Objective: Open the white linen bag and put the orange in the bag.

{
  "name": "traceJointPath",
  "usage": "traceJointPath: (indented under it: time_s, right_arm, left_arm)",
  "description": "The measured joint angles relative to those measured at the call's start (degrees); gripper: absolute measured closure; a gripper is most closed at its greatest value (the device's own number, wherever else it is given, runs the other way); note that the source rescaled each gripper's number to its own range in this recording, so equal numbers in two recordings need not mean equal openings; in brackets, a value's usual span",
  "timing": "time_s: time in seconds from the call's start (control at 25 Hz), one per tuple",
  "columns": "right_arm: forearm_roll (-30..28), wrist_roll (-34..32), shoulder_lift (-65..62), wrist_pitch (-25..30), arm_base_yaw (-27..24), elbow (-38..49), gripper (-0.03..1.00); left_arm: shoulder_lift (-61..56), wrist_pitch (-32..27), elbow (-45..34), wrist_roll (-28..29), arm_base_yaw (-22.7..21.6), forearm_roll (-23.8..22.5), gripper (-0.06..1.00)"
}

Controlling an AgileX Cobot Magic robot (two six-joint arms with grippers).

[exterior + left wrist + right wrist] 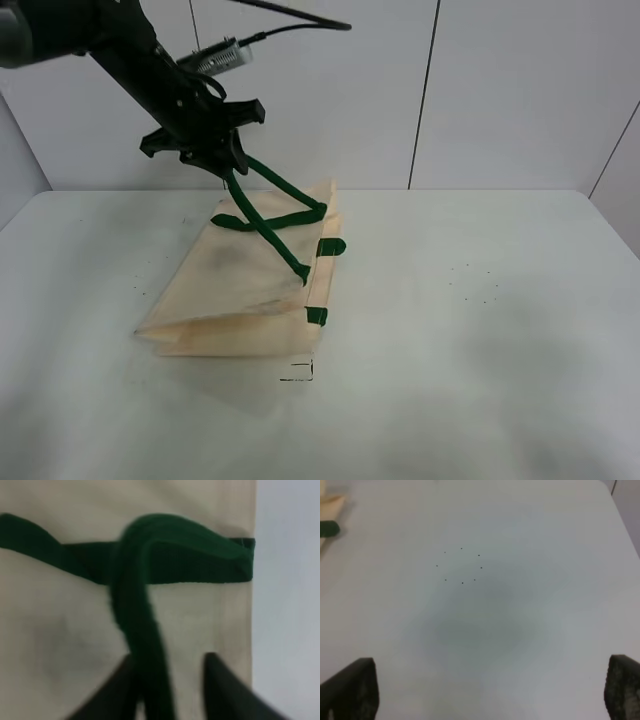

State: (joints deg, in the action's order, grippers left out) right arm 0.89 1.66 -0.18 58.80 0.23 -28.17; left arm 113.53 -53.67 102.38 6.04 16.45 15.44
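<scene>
The white linen bag [240, 290] lies on its side on the table, mouth toward the right, with green tabs at the rim. My left gripper [228, 168] is above the bag's far end, opening around one dark green strap handle [265, 215] and holding it up taut. In the left wrist view the handle [140, 605] runs between my fingers [222, 685] over the cream cloth [50, 620]. My right gripper [487, 680] is open and empty above bare table; it does not show in the exterior view. The orange is out of view.
The white table [480, 300] stretches right of the bag, with a ring of small dark dots [461, 565]. A corner of the bag with a green tab [327, 528] shows at the edge of the right wrist view. White wall panels stand behind.
</scene>
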Motion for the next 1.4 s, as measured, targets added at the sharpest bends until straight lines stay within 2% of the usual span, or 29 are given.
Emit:
traceJointPath:
  time_s: [0.08,0.12,0.24,0.36,0.56,0.64,0.88,1.04,1.28,1.4]
  right_arm:
    - [0.0,0.0,0.0,0.0,0.0,0.0,-0.03]
    - [0.0,0.0,0.0,0.0,0.0,0.0,-0.03]
    - [0.0,0.0,0.0,0.0,0.0,0.0,-0.03]
    - [0.0,0.0,0.0,0.0,0.0,0.0,-0.03]
    - [0.0,0.0,0.0,0.0,0.0,0.0,-0.03]
    - [0.0,0.0,0.0,0.0,0.0,0.0,-0.03]
    - [0.0,0.0,0.0,0.0,0.0,0.0,-0.03]
    - [0.0,0.0,0.0,0.0,0.0,0.0,-0.03]
    - [0.0,0.0,0.0,0.0,0.0,0.0,-0.03]
    - [0.0,0.0,0.0,0.0,0.0,0.0,-0.03]
  left_arm:
    - [1.26,0.41,-0.65,-1.31,0.0,0.52,0.24]
    - [1.87,0.45,-0.79,-1.57,0.0,0.56,0.15]
    - [2.78,0.87,-0.79,-1.95,0.0,0.14,0.05]
    - [2.78,1.2,-0.79,-1.93,0.0,-4.97,0.02]
    - [2.78,-1.96,-0.79,2.64,-1.39,-15.44,0.02]
    - [2.78,-3.12,-0.79,2.99,-3.19,-17.08,0.02]
    - [2.78,-3.55,-0.79,3.18,-11.01,-17.9,0.02]
    - [2.78,-6.25,-0.79,2.71,-15.28,-18.26,0.02]
    - [2.78,-14.07,-0.79,2.13,-15.59,-18.13,0.02]
    - [2.45,-14.27,-1.22,2.11,-15.54,-18.05,0.02]
